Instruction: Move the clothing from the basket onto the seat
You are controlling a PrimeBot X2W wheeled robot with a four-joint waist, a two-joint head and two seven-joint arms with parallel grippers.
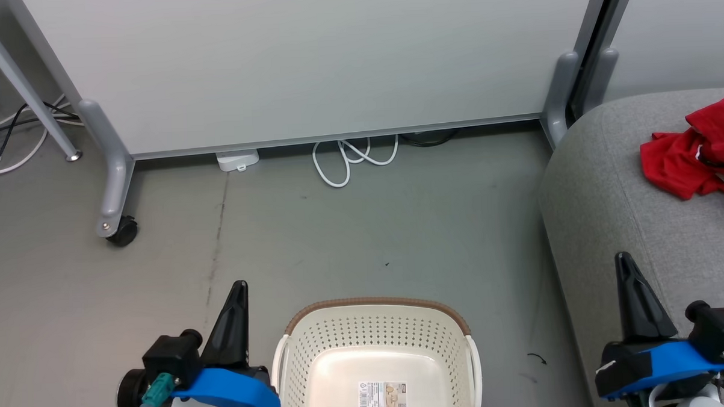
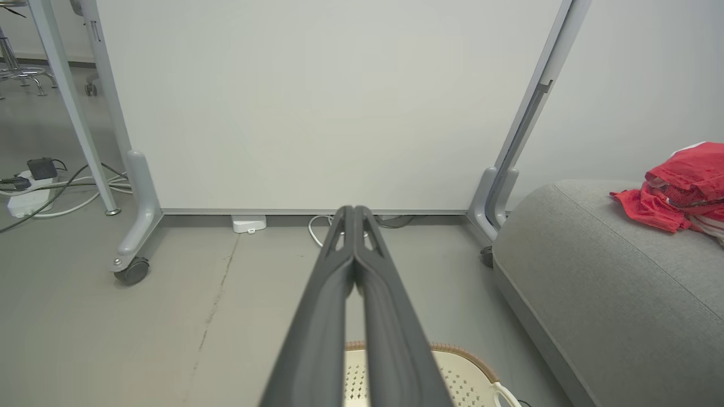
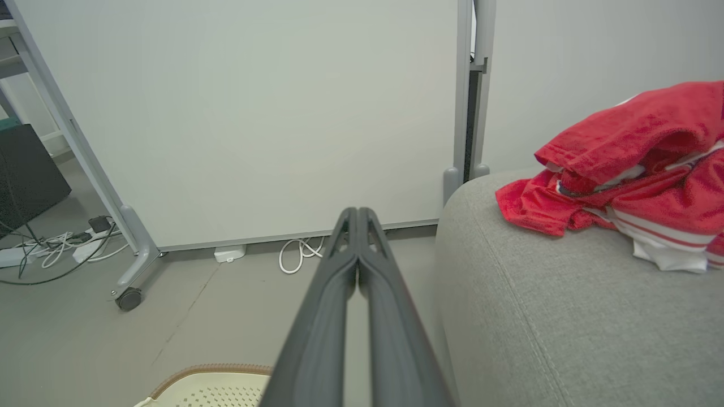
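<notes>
1. The basket [image 1: 372,329] stands on the floor [image 1: 363,227] between the two tools. What shows of its inside is bare apart from a paper label [image 1: 382,398] on the bottom. Its near part runs off the lower edge of the head view.
2. The clothing [image 1: 694,156] lies as a crumpled red heap with white trim on the seat [image 1: 609,207], toward its far right side and well apart from the basket.
3. By how things lie, the transfer looks finished, and this reads as the closing rest pose rather than a reach or a carry.
4. The next move seems to call for no grasp. At most it calls for a look into the hidden near part of the basket. If a garment lay there, one tool would have to open and dip inside the rim.
5. The left tool [image 1: 239,290] is clenched on nothing, its two dark fingers pressed together tip to tip. It sits low, just left of the basket, and points forward over the floor toward the white panel [image 1: 309,61].
6. The right tool [image 1: 624,260] is likewise clenched and empty. It sits by the seat's near left edge and points the same way, with the clothing off to its right.
7. Both arms sit level and roughly parallel, and neither touches the basket, the seat or the clothing.
</notes>
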